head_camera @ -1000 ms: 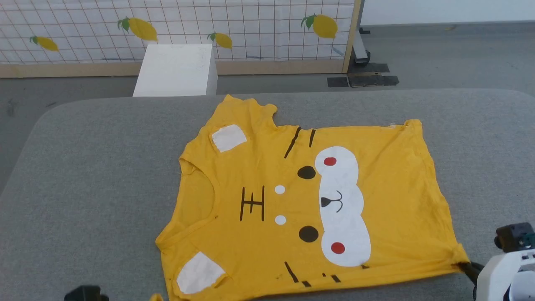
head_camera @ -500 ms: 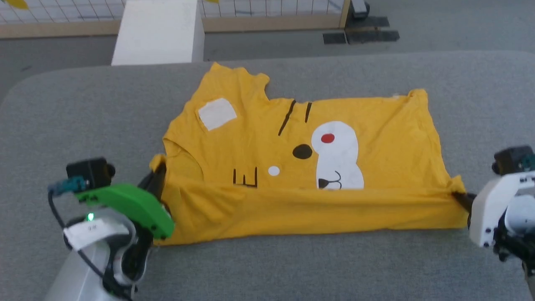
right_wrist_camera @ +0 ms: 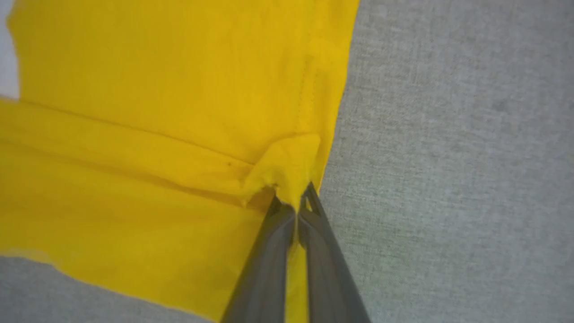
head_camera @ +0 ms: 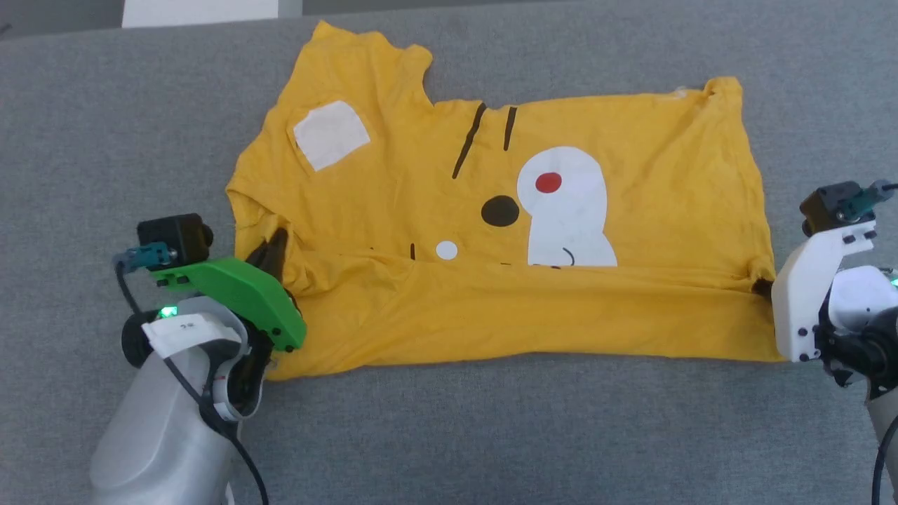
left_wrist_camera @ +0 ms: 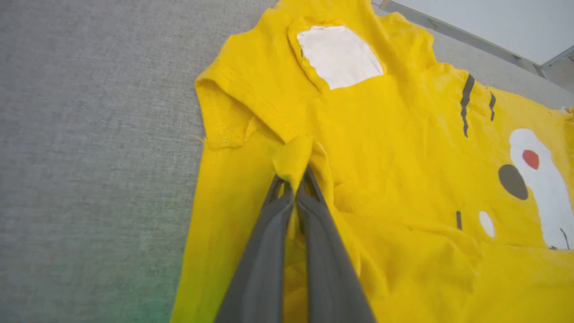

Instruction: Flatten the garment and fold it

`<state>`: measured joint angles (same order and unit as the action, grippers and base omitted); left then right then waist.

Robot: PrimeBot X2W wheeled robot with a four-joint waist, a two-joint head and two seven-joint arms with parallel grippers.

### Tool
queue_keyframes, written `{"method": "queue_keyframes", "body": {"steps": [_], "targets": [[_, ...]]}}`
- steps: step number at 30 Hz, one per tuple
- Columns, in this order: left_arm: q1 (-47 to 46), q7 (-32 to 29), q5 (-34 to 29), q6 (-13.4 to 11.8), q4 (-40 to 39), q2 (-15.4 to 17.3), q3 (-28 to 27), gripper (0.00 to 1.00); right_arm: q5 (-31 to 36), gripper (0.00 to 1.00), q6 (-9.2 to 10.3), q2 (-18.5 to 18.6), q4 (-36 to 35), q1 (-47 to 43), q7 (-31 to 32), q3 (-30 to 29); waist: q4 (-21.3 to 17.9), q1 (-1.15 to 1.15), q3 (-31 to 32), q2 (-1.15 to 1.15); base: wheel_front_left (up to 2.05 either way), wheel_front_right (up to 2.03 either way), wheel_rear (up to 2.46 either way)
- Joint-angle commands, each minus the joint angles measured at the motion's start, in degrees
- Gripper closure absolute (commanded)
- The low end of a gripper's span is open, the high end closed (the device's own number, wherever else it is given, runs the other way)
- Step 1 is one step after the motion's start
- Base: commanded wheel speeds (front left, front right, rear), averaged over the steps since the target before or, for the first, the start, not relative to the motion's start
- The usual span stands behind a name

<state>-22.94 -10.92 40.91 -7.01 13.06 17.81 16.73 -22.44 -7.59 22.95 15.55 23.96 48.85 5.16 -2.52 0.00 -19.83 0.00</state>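
The yellow T-shirt (head_camera: 491, 210) lies print up on the grey table, collar toward the left. Its near long side is folded up over the cartoon face, plain yellow back showing along that flap (head_camera: 533, 315). My left gripper (head_camera: 275, 247) is shut on the flap's corner near the collar; the left wrist view shows the cloth (left_wrist_camera: 293, 157) pinched between the dark fingers (left_wrist_camera: 269, 251). My right gripper (head_camera: 761, 286) is shut on the flap's corner at the hem, cloth (right_wrist_camera: 287, 166) bunched at its fingertips (right_wrist_camera: 296, 211).
The grey fabric table (head_camera: 105, 126) stretches around the shirt on all sides. A white box (head_camera: 203, 10) stands beyond the far edge at the top left.
Both grippers have carried the shirt's near edge farther over the print, covering the lower half of the face. The head camera has tilted down, so the whole scene has shifted.
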Motion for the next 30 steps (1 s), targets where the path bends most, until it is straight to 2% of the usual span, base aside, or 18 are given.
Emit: {"method": "queue_keyframes", "body": {"steps": [1, 5, 6, 7, 8, 9, 10, 15, 19, 26, 27, 30], "targets": [[-1.1, 0.5, -0.4, 0.5, 1.0, -0.3, 0.3, 1.00, 0.2, 1.00, 0.10, -0.5, 1.4, -0.2, 1.0, 0.5, 0.2, 0.00, -1.7, 0.00, 0.00, 0.00, 0.00], [-1.5, 1.4, -0.6, 1.2, 4.0, -0.7, 0.9, 1.00, -0.1, 1.00, 0.10, -0.8, 1.9, -0.4, 1.5, 0.8, 0.6, 0.00, -1.1, 0.00, 0.00, 0.00, 0.00], [-1.6, 1.8, -0.3, 1.3, 4.5, -0.9, 0.6, 1.00, -0.3, 0.67, 0.10, -0.8, 1.7, -0.6, 1.3, 0.7, 0.7, 0.00, -0.6, 0.00, 0.00, 0.00, 0.00], [-1.8, 2.1, 0.1, 1.3, 4.8, -1.2, 0.3, 0.84, -0.7, 0.00, 0.10, -0.9, 1.6, -0.7, 1.1, 0.5, 0.7, 0.00, -0.2, 0.00, 0.00, 0.00, 0.00], [-2.0, 2.8, 0.3, 1.3, 4.9, -1.3, 0.0, 0.56, -1.2, 0.00, 0.10, -1.0, 1.4, -1.0, 1.1, 0.3, 0.8, 0.00, 0.6, 0.00, 0.00, 0.00, 0.00], [-2.0, 3.4, 0.5, 1.2, 4.9, -1.4, -0.5, 0.04, -1.6, 0.00, 0.10, -1.0, 1.1, -1.2, 1.1, 0.2, 0.8, 0.00, 1.3, 0.00, 0.00, 0.00, 0.00], [-2.0, 4.2, 0.5, 1.0, 4.6, -1.3, -0.9, 0.00, -2.1, 0.00, 0.10, -1.1, 0.6, -1.5, 0.8, -0.3, 0.8, 0.00, 2.3, 0.00, 0.00, 0.00, 0.00], [0.4, 7.0, -0.8, -0.9, 2.2, -0.3, -2.0, 0.00, -3.8, 0.00, 0.10, -2.1, -2.3, -4.0, -1.3, -4.4, 1.2, 0.00, 7.4, 0.00, 0.00, 0.00, 0.00], [5.8, 4.4, -3.2, -4.5, -0.5, 2.1, -0.8, 0.00, -3.9, 0.00, 0.10, -3.2, -5.7, -8.1, -1.3, -8.4, 1.5, 0.00, 11.2, 0.00, 0.00, 0.00, 0.00], [15.4, -9.6, -2.9, -12.4, -9.6, 5.2, 1.4, 0.00, -2.5, 0.00, 0.10, -5.7, -13.2, -15.0, 1.0, -14.2, 1.3, 0.00, 12.8, 0.00, 0.00, 0.00, 0.00], [16.7, -13.2, -2.3, -13.9, -12.1, 5.7, 1.9, 0.00, -2.1, 0.00, 0.10, -6.5, -14.9, -16.1, 1.7, -15.3, 1.1, 0.00, 12.3, 0.00, 0.00, 0.00, 0.00], [17.2, -17.4, -2.0, -15.8, -14.0, 6.4, 2.5, 0.00, -1.5, 0.00, 0.10, -7.6, -16.9, -16.8, 2.4, -16.3, 0.6, 0.00, 11.1, 0.00, 0.00, 0.00, 0.00]]}}
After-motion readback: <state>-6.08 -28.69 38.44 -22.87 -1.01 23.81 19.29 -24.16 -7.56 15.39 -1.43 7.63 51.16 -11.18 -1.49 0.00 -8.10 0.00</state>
